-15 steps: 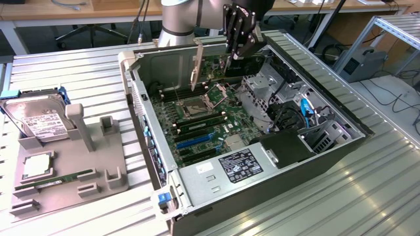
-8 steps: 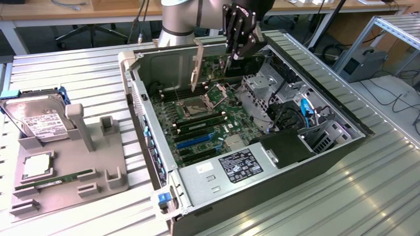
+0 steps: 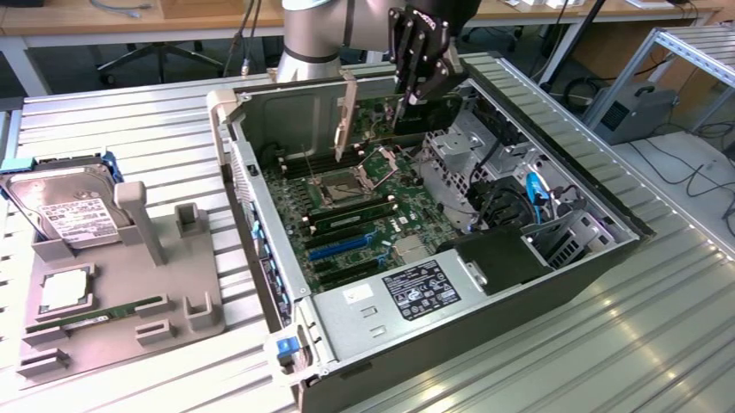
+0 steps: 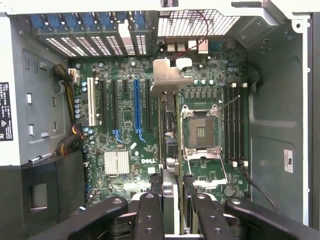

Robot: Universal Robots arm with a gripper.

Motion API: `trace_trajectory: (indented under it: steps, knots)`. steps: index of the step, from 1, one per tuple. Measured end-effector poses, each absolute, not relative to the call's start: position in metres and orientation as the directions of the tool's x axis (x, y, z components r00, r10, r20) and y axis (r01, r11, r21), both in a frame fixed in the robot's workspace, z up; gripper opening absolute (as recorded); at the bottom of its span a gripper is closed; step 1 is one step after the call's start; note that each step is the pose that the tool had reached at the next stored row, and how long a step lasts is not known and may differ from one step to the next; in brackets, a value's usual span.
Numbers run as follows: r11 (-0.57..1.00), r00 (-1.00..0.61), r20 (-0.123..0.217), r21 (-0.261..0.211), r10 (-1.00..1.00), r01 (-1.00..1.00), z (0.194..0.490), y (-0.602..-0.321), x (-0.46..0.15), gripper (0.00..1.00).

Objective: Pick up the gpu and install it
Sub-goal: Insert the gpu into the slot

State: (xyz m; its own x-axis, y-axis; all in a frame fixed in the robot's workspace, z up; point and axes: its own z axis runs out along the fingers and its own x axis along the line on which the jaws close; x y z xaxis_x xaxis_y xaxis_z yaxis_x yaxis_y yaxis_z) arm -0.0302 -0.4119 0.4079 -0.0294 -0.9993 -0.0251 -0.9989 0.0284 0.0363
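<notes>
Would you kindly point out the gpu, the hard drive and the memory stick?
gpu (image 4: 167, 79), wrist view, on its pale metal bracket.
hard drive (image 3: 76, 219), exterior view, on its white label.
memory stick (image 3: 98, 313), exterior view, on its green middle.

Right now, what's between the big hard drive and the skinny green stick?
A square silver chip sits between the hard drive and the green stick, in its own pocket of the grey tray; the exterior view shows it.

One computer case (image 3: 287, 107), one card (image 3: 347, 112), one hard drive (image 3: 69, 211), one processor chip (image 3: 65, 290), one memory stick (image 3: 98, 314), one tray (image 3: 172, 284).
</notes>
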Motion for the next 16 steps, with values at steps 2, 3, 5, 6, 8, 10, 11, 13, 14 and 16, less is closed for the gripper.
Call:
trace_trajectory:
  steps: [2, 3, 5, 6, 8, 10, 11, 13, 14, 16]
  knots:
    - [0.021, -0.022, -0.025, 0.036, -0.999, -0.999, 0.4079, -0.4119, -0.0302, 0.27]
    - [0.019, -0.02, -0.025, 0.036, -0.999, -0.999, 0.4079, -0.4119, -0.0302, 0.27]
    - [0.015, -0.015, -0.025, 0.036, -1.0, -0.999, 0.4078, -0.4119, -0.0302, 0.27]
    - [0.013, -0.013, -0.025, 0.036, -1.0, -0.999, 0.4078, -0.4119, -0.0302, 0.27]
    - [0.008, -0.009, -0.025, 0.036, -1.0, -0.999, 0.4078, -0.4119, -0.0302, 0.27]
    - [0.004, -0.005, -0.025, 0.036, -1.0, -0.999, 0.4078, -0.4119, -0.0302, 0.27]
    - [0.001, -0.002, -0.025, 0.036, -1.0, -0.999, 0.4078, -0.4119, -0.0302, 0.27]
    - [-0.004, 0.003, -0.025, 0.036, -1.0, -0.999, 0.4078, -0.4119, -0.0302, 0.27]
    - [-0.006, 0.005, -0.025, 0.036, -1.0, -0.999, 0.4078, -0.4119, -0.0302, 0.27]
    - [-0.01, 0.009, -0.025, 0.036, -1.0, -0.999, 0.4077, -0.4119, -0.0302, 0.27]
